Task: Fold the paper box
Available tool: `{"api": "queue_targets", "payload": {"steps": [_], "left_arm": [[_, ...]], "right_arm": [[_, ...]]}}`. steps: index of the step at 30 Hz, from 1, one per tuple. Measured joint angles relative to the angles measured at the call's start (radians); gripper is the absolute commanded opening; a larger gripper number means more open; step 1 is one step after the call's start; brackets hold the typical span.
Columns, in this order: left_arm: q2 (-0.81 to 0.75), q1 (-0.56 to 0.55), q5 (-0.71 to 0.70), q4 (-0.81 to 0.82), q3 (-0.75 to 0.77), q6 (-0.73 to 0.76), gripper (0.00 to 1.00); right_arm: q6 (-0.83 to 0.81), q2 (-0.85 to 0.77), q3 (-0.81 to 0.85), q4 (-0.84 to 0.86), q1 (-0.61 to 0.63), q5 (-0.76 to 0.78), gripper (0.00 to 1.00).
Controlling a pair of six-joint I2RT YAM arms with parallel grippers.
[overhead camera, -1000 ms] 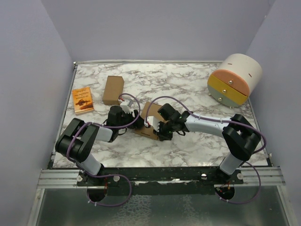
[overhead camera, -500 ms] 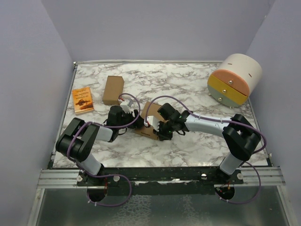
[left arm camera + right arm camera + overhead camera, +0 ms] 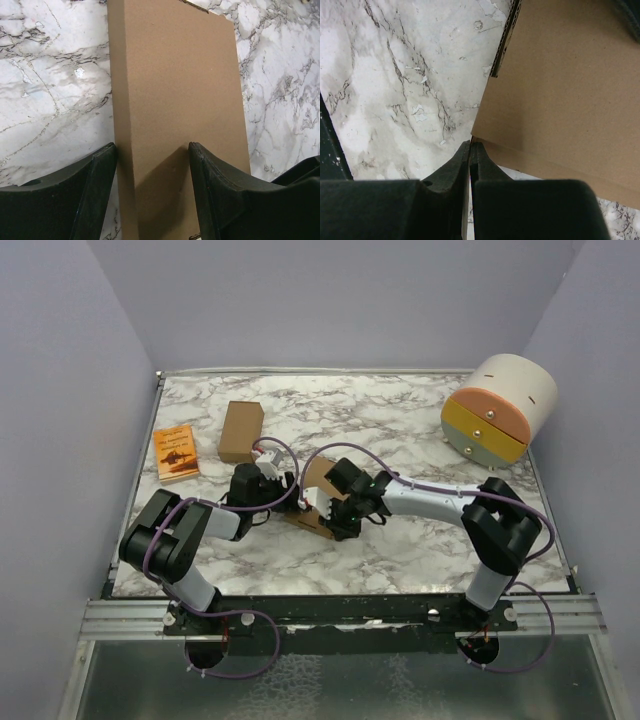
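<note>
The paper box (image 3: 318,478), plain brown cardboard, lies mid-table between my two grippers. In the left wrist view the paper box (image 3: 175,90) runs away from the camera, one long side wall showing on its left. My left gripper (image 3: 152,146) is open: one finger (image 3: 97,190) stands beside that side wall, the other (image 3: 220,195) hangs over the broad face and throws a shadow on it. From the top view the left gripper (image 3: 287,490) is at the box's left end. My right gripper (image 3: 470,142) is shut, its tips touching a corner of the paper box (image 3: 570,90); it is at the box's near edge (image 3: 336,520).
A narrower ready-made brown box (image 3: 241,431) and an orange booklet (image 3: 176,452) lie at the back left. A round drawer unit (image 3: 498,408) stands at the back right. Both arms' cables loop over the marble table (image 3: 420,550) near the box.
My right arm has swung a little to the left, bringing its wrist closer to the left gripper and over the box. The left arm has stayed put.
</note>
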Motion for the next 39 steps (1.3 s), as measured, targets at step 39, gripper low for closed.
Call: {"api": "queue_targets", "payload": {"steps": [39], "left_arm": [[-0.001,0.001,-0.002,-0.003,0.0,-0.003,0.62]], "right_arm": [[0.142,0.051,0.113,-0.09,0.001,-0.003,0.27]]}}
